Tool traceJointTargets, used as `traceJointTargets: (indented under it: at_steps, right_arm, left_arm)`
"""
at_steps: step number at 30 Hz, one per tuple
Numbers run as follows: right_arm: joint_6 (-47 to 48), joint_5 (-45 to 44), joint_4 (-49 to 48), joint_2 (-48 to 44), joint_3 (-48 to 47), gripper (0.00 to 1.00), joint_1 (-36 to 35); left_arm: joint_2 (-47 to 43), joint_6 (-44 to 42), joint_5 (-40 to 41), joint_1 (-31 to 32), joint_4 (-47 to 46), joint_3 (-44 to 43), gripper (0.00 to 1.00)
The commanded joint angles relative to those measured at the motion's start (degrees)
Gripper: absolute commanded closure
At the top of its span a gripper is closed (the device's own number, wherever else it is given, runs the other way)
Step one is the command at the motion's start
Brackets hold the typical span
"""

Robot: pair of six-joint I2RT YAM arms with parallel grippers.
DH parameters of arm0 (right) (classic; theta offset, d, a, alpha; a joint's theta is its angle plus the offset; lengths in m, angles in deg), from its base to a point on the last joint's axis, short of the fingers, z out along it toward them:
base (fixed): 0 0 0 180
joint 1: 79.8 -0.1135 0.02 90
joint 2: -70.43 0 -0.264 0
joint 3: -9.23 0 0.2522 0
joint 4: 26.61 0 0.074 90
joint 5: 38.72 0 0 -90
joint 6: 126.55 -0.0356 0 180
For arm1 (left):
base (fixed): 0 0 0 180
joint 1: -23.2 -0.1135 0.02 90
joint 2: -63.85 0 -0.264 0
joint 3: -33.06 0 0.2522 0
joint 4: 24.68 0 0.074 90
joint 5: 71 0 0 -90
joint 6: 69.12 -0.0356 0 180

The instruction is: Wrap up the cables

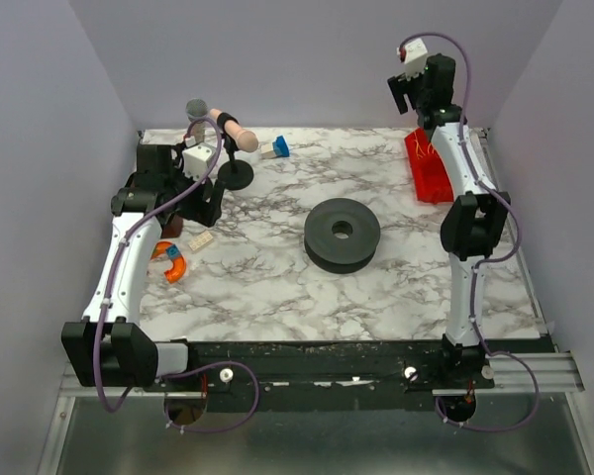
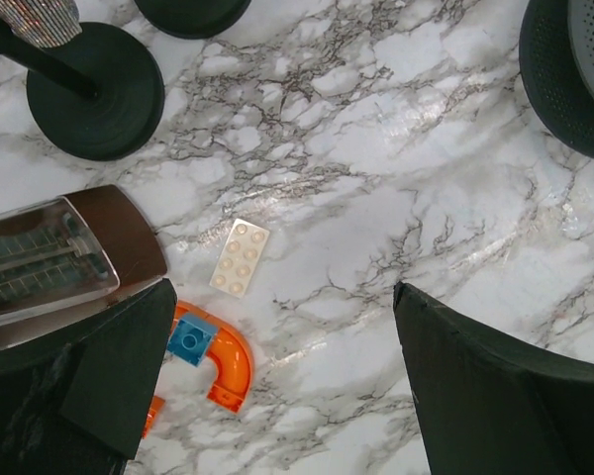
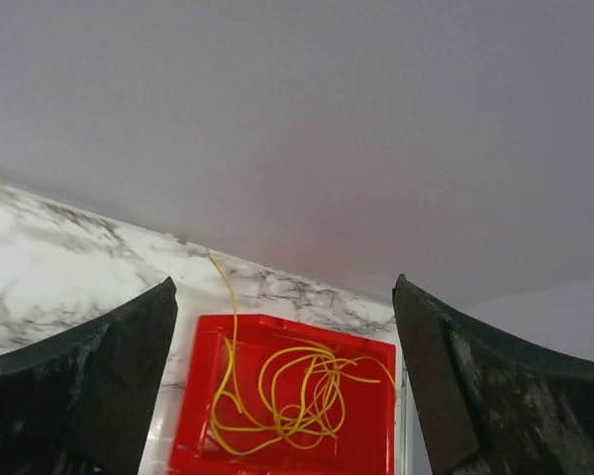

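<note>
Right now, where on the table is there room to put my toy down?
Bare marble lies in front of the black wheel, toward the near edge, and at the back between the blue block and the red tray. The left side is crowded: microphone stand, beige brick, orange piece.

White marble-pattern tabletop with grey veins (image 1: 277, 287), rectangular and glossy, soft glare patches in the left wrist view. Plain pale lavender-grey back wall (image 1: 307, 59) stands behind the far edge. Matching left side wall (image 1: 40, 148) and right side wall (image 1: 574, 148) close the table in on three sides. Black strip (image 1: 317, 356) runs along the near table edge, with a silver aluminium rail (image 1: 535, 371) just below it. Dull grey metal sheet (image 1: 327, 435) at the bottom. Light is even and diffuse, shadows weak. In the right wrist view, bare lavender-grey wall surface (image 3: 297, 129) fills the upper part and meets the marble along a slanted line.
</note>
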Motion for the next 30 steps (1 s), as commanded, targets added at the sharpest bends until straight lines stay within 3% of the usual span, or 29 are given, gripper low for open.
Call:
traceJointTargets:
  at_steps: [1, 12, 20, 24, 30]
  right_arm:
    - [12.7, -4.3, -11.2, 8.3, -1.5, 0.04, 0.3]
    - [20.8, -3.1, -15.6, 19.2, -2.6, 0.12, 2.5]
    - [27.4, -1.4, -24.3, 24.4, -1.0, 0.17, 2.9]
    - [27.7, 0.2, -24.6, 26.1, -1.6, 0.26, 3.2]
    - [26.6, -0.8, -26.4, 26.9, -2.0, 0.53, 3.6]
  left_arm:
    - [1.8, -0.3, -0.4, 0.1, 7.3, -2.3, 0.01]
    - [7.1, 1.9, 2.4, 0.1, 8.6, -6.6, 0.01]
    - [9.8, 2.6, 3.0, 0.1, 8.7, -7.6, 0.01]
    - [10.8, 3.0, 4.1, 0.1, 8.6, -8.0, 0.01]
    - [12.4, 3.0, 3.9, 0.1, 9.2, -9.6, 0.01]
